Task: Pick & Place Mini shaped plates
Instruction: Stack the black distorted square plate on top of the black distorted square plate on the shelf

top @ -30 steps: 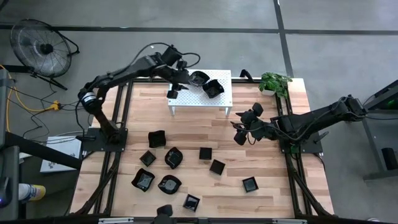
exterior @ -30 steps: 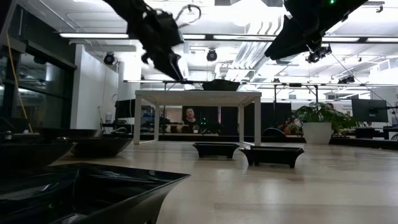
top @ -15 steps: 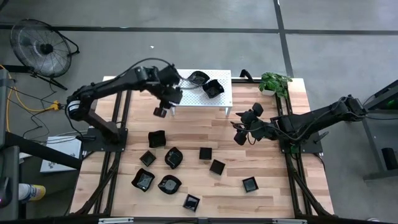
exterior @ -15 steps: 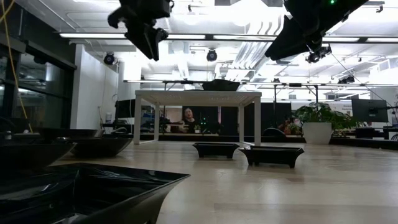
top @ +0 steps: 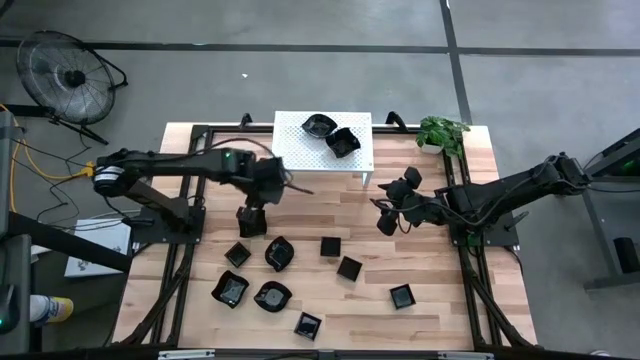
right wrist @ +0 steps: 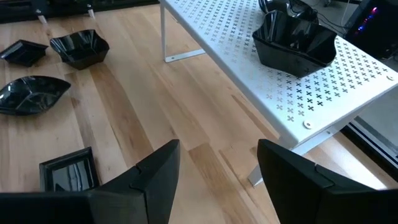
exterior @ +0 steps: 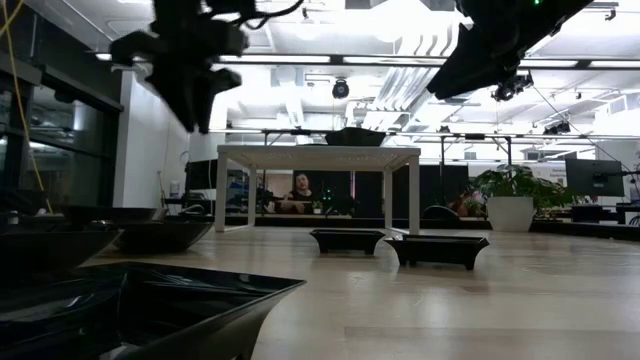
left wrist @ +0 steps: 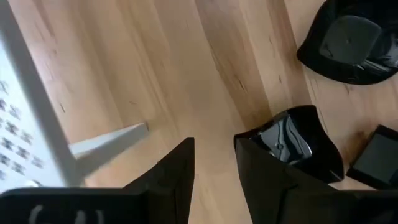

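Two glossy black mini shaped plates (top: 320, 125) (top: 342, 141) sit on the white perforated stand (top: 300, 160) at the table's far side. Several more lie on the wooden table, among them a wavy-edged one (top: 250, 224) and square ones (top: 330, 245) (top: 401, 296). My left gripper (top: 253, 208) hangs open above the wavy-edged plate (left wrist: 292, 146), pointing steeply down, with bare wood showing between its fingers (left wrist: 214, 165). My right gripper (top: 384, 218) waits open in the air to the right of the stand (right wrist: 292, 93), nothing between its fingers (right wrist: 217, 168).
A potted plant (top: 440, 132) stands at the table's far right corner. The stand's legs (left wrist: 37, 124) rise just beyond my left gripper. Bare wood lies between the stand and the loose plates and along the right near side. A fan (top: 65, 75) stands off the table.
My left gripper has swung away from the stand, toward the table's near edge and slightly left, sinking a little and tipping to point more steeply down. It now hangs over the wavy-edged plate. The two plates on the stand have stayed put.
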You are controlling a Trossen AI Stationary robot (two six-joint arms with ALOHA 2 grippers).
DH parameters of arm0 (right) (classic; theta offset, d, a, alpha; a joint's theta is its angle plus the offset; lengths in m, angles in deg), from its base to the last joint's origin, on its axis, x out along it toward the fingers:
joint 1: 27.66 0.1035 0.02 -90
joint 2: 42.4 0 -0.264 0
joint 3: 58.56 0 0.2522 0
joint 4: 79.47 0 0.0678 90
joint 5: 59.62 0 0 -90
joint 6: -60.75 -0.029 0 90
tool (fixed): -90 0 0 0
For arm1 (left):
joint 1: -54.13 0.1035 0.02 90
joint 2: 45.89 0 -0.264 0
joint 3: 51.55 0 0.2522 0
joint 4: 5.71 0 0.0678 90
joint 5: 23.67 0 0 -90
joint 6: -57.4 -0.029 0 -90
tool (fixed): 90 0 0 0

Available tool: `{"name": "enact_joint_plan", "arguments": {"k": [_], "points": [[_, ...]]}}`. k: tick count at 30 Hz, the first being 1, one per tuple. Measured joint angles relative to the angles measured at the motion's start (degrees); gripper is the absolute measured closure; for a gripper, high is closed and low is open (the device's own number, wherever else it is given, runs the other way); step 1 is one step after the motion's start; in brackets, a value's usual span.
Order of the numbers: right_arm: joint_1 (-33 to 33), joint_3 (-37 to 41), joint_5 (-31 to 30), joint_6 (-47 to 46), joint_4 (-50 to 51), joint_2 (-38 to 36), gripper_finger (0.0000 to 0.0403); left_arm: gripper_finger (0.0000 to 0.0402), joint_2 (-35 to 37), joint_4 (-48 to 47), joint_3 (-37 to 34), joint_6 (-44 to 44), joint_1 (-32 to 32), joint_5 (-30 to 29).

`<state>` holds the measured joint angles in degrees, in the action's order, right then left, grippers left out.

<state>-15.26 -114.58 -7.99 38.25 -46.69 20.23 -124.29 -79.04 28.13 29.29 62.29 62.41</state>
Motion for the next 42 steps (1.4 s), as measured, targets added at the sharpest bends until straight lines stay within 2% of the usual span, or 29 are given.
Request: {"name": "enact_joint_plan", "arguments": {"k": [12, 19, 30, 42], "points": [[0.0, 0.0, -0.5, -0.7, 0.1, 0.0, 0.0192, 0.0286, 15.7, 9.2, -20.2, 10.8, 0.0, 0.3], [0.0, 0.0, 0.4, -1.1, 0.3, 0.0, 0.0192, 0.0286, 19.5, 12.9, -28.0, 15.4, 0.0, 0.3], [0.0, 0.0, 0.4, -1.1, 0.4, 0.0, 0.0192, 0.0286, 19.2, 14.8, -30.8, 19.8, 0.0, 0.3], [0.0, 0.0, 1.3, -1.1, 0.5, 0.0, 0.0192, 0.0286, 13.5, 15.6, -30.8, 21.0, 0.0, 0.8]]}}
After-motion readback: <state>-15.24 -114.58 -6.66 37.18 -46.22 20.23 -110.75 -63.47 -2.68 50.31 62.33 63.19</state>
